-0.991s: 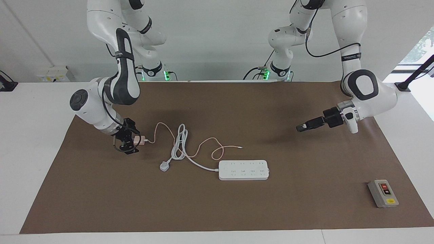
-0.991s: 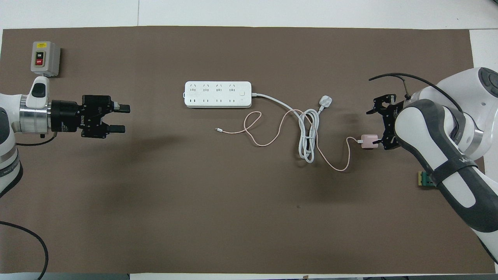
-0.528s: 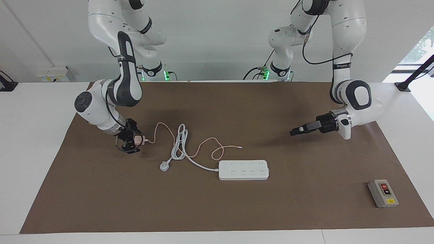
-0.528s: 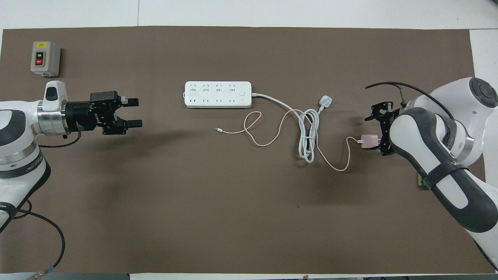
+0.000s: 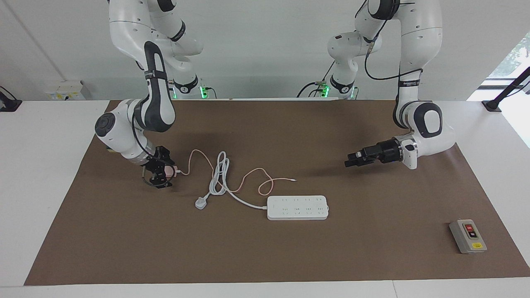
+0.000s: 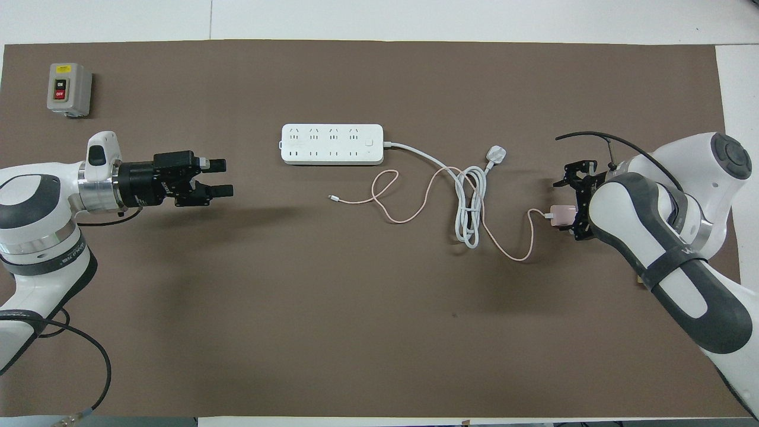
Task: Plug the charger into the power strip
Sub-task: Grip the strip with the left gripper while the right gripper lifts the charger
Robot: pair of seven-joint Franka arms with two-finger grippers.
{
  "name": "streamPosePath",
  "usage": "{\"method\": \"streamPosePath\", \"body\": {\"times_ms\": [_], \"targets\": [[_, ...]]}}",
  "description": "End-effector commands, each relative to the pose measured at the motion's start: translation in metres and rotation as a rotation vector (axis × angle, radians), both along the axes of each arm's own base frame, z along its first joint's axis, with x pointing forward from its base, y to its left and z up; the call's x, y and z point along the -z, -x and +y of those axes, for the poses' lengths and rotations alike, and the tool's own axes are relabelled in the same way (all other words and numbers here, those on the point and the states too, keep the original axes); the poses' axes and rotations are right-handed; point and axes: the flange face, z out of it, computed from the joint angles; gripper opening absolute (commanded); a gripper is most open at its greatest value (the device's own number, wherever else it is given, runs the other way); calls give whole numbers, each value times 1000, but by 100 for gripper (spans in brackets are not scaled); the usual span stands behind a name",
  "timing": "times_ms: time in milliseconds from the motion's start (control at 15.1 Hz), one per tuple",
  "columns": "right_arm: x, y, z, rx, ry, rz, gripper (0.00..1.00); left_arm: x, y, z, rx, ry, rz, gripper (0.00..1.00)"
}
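Note:
The charger (image 5: 169, 169) (image 6: 561, 213), a small pale pink cube, lies on the brown mat toward the right arm's end. Its thin pink cable (image 5: 258, 183) (image 6: 403, 204) loops toward the power strip (image 5: 297, 207) (image 6: 332, 144). The strip is a long white bar lying flat, farther from the robots than the charger. My right gripper (image 5: 160, 175) (image 6: 573, 204) is low at the charger, open, its fingers on either side of the cube and partly covering it. My left gripper (image 5: 350, 162) (image 6: 220, 177) hangs open and empty over bare mat toward the left arm's end.
The strip's thick white cord (image 5: 219, 177) (image 6: 471, 210) lies coiled between charger and strip, crossing the pink cable, and ends in a grey-white three-pin plug (image 5: 201, 203) (image 6: 496, 155). A grey switch box (image 5: 468, 236) (image 6: 69, 89) stands at the mat's corner farthest from the robots, at the left arm's end.
My left gripper has moved over the mat toward the table's middle. My right arm has shifted slightly and the gripper has settled closer around the charger. Charger and strip have not moved.

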Motion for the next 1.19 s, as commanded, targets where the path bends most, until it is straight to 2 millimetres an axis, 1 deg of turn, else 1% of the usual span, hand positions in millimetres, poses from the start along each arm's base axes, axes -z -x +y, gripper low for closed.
{"method": "streamPosePath", "body": {"times_ms": [0, 66, 198, 264, 330, 462, 528, 594, 727, 859, 925, 991, 1123], "targets": [[-3, 6, -4, 36, -31, -12, 100, 27, -12, -1, 30, 124, -66, 100], [-4, 7, -4, 40, -35, -11, 100, 39, -18, -3, 20, 168, -53, 100], [-7, 7, -9, 48, -38, -10, 100, 45, -40, -7, 32, 230, -70, 100], [-8, 10, -12, 52, -41, -3, 100, 49, -43, -10, 33, 236, -69, 100], [-7, 13, -13, 55, -42, 1, 100, 49, -44, -16, 12, 260, -67, 100], [-8, 17, -13, 57, -42, 5, 100, 50, -47, -20, 10, 272, -78, 100], [-7, 18, -12, 56, -43, 6, 100, 50, -47, -29, 15, 275, -98, 100], [-6, 20, -12, 54, -43, 10, 100, 51, -47, -32, 18, 277, -156, 100], [-5, 24, -12, 55, -44, 13, 100, 52, -45, -29, 30, 276, -181, 100], [-3, 27, -11, 55, -41, 12, 100, 63, -46, -30, 30, 279, -172, 100], [-2, 29, -11, 52, -39, 11, 100, 58, -58, -30, 34, 278, -196, 100], [-2, 29, -11, 53, -39, 12, 100, 63, -66, -31, 40, 274, -205, 100], [-2, 28, -13, 56, -37, 3, 99, 67, -66, -31, 49, 274, -204, 100]]}}
